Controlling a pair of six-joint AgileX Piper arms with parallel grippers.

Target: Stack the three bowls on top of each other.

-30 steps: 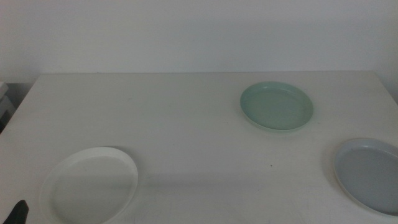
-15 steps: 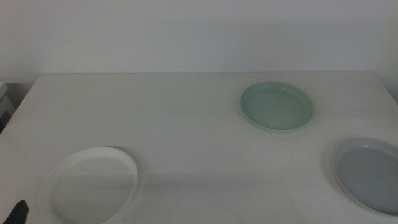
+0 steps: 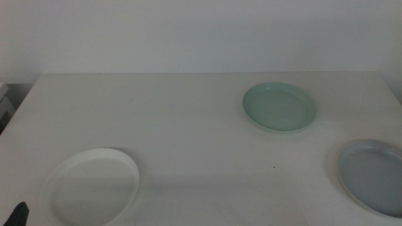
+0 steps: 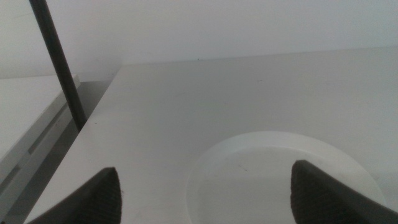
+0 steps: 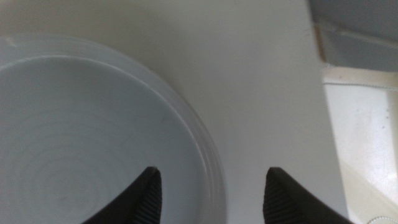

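Observation:
Three bowls lie apart on the white table [image 3: 188,119]. The white bowl [image 3: 91,187] is at the front left, the mint green bowl [image 3: 279,107] at the back right, the blue-grey bowl [image 3: 372,176] at the front right edge. My left gripper [image 4: 205,193] is open, held level in the air short of the white bowl [image 4: 280,174]; only a dark tip [image 3: 19,215] shows in the middle view. My right gripper [image 5: 211,193] is open, its jaws straddling the rim of the blue-grey bowl [image 5: 74,143]. It is out of the middle view.
A dark vertical pole [image 4: 59,62] stands beyond the table's left edge. The table's right edge [image 5: 317,93] runs close beside the blue-grey bowl, with a lower surface past it.

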